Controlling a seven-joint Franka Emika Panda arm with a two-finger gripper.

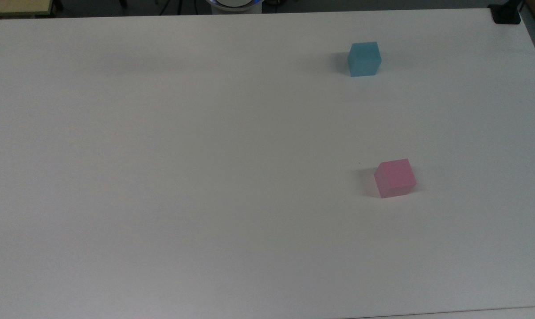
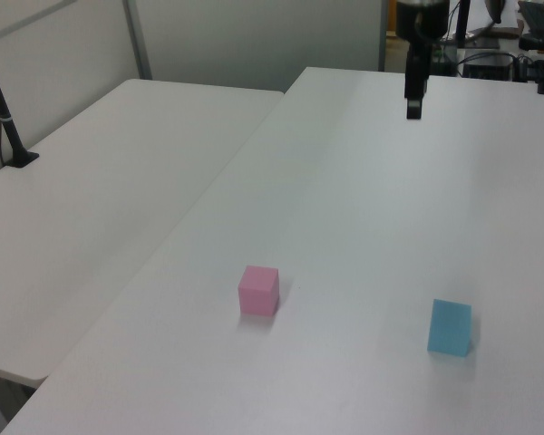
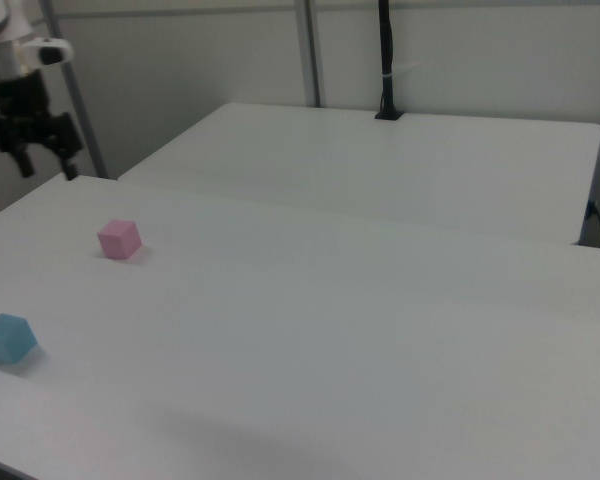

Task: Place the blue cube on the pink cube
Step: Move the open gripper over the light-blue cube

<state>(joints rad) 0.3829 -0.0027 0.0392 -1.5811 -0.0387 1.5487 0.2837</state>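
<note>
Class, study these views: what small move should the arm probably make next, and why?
Probably carry the tool over above the blue cube. Its fingers stand open and empty, high over the table, while the blue cube sits apart from the pink cube, both untouched.

even soft light, faint shadows, slight blur

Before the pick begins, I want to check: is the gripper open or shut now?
Open. In the right view the gripper hangs above the table with its two fingers clearly apart, nothing between them.
</note>
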